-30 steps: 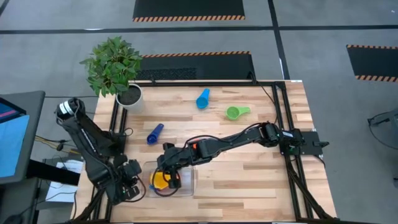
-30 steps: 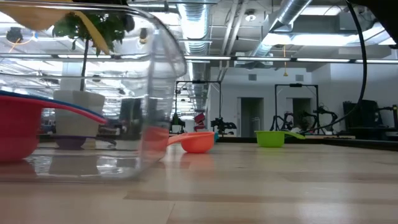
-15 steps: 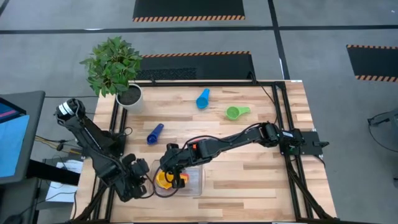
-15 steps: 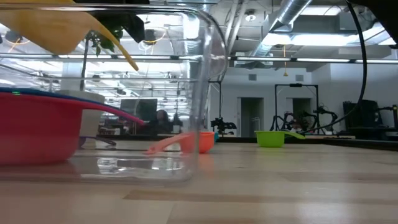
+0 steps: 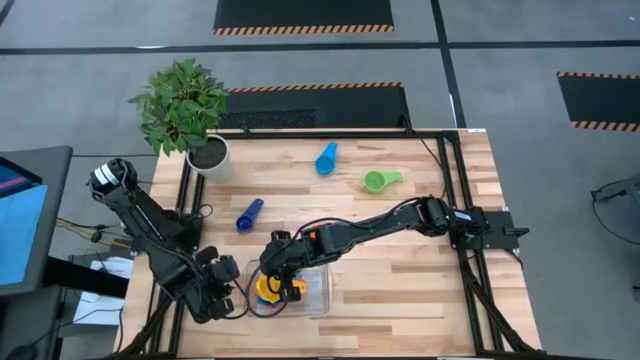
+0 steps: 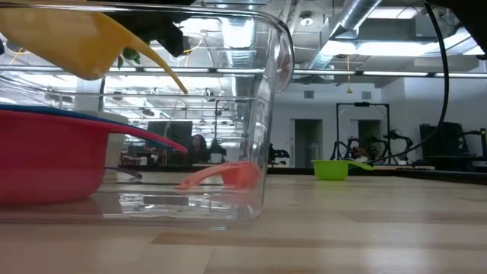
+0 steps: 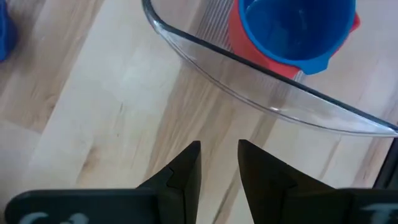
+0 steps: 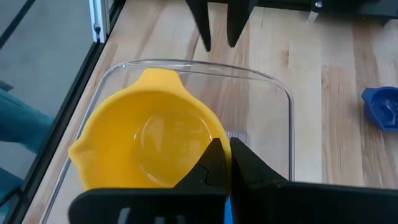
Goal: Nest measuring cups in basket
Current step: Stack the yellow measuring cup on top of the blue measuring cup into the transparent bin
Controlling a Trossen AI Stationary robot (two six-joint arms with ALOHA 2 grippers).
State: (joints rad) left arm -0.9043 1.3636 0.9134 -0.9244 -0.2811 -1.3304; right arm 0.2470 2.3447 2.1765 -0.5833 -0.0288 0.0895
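Table: pale wood planks, visible grain, satin sheen in low view. Basket: clear glossy plastic, smooth, catching reflections. Yellow cup, red cup, blue cup: smooth plastic, slight gloss. Fingers: matt black. Frame rails: dark metal.

Non-task items around the wooden table
1 leafy potted plant stands at its far-left corner; 3 hazard-striped black floor mats lie beyond.

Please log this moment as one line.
right gripper: shut on yellow plastic measuring cup | above clear plastic basket | left gripper: open, beside basket
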